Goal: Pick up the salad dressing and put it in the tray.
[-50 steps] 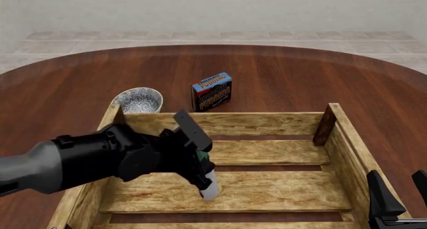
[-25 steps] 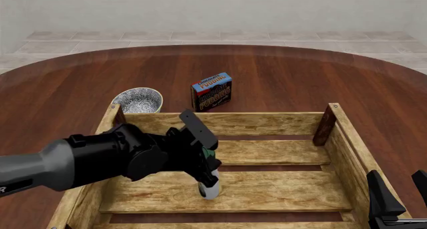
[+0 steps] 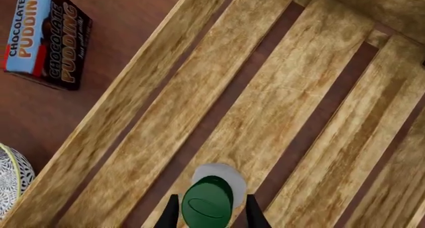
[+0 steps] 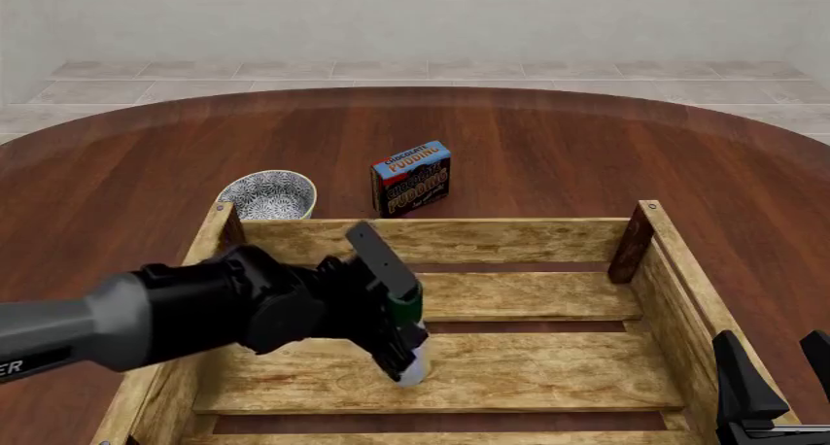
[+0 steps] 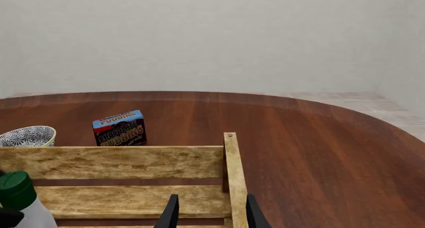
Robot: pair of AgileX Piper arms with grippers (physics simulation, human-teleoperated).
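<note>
The salad dressing (image 4: pixel 412 369), a slim white bottle with a dark green cap, stands upright on the floor slats of the tray (image 4: pixel 441 239), a big wooden crate. My left gripper (image 4: pixel 404 333) is around the bottle's top. In the left wrist view the green cap (image 3: pixel 207 204) sits between the parted fingers (image 3: pixel 171 215) with a small gap showing, so the gripper looks open. The bottle also shows in the right wrist view (image 5: pixel 20 203). My right gripper (image 4: pixel 776 367) is open and empty outside the tray's near right corner.
A blue chocolate pudding box (image 4: pixel 412 179) stands just beyond the tray's far wall. A blue-and-white patterned bowl (image 4: pixel 268 194) sits by the tray's far left corner post. The round wooden table (image 4: pixel 584 144) stretches beyond them.
My left gripper stayed around the top of the bottle, which was already standing upright on the tray floor. Its fingers have parted around the cap. The right arm has not moved.
</note>
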